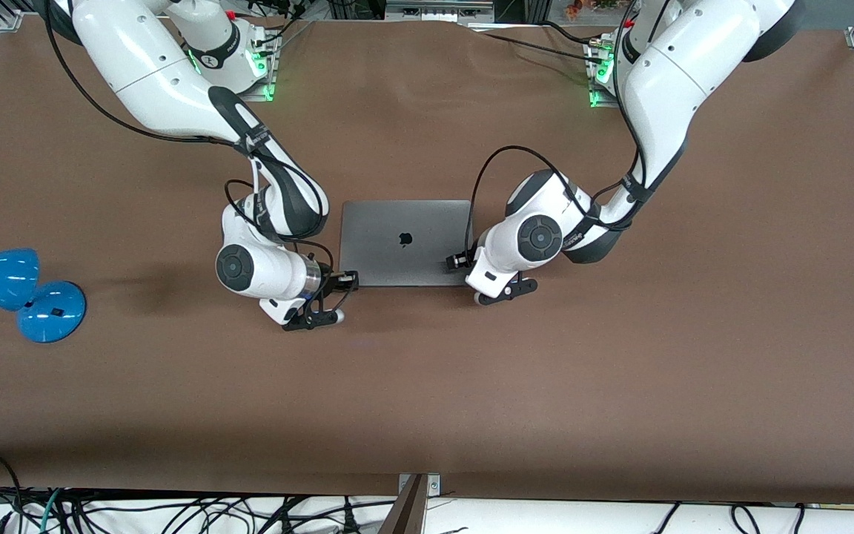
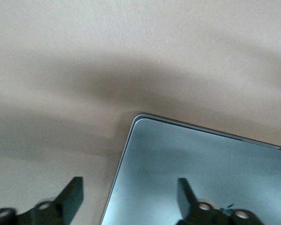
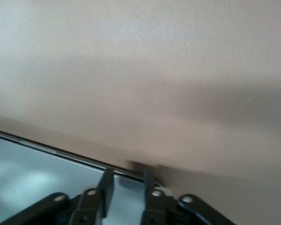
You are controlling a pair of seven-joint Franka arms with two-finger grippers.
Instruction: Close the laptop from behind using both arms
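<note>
The laptop (image 1: 397, 256) lies shut and flat in the middle of the table, its space-grey lid with the dark apple logo facing up. My left gripper (image 1: 459, 261) is low at the laptop's edge toward the left arm's end. In the left wrist view it (image 2: 129, 187) is open wide, one finger over the lid (image 2: 201, 164) and the other over the table. My right gripper (image 1: 345, 280) is at the laptop's corner toward the right arm's end. In the right wrist view it (image 3: 126, 176) has its fingers a narrow gap apart over the lid (image 3: 28, 173), holding nothing.
A blue desk lamp (image 1: 19, 293) lies on the brown table (image 1: 620, 371) at the right arm's end. Both arm bases stand along the table's edge farthest from the front camera. Cables hang below the edge nearest the front camera.
</note>
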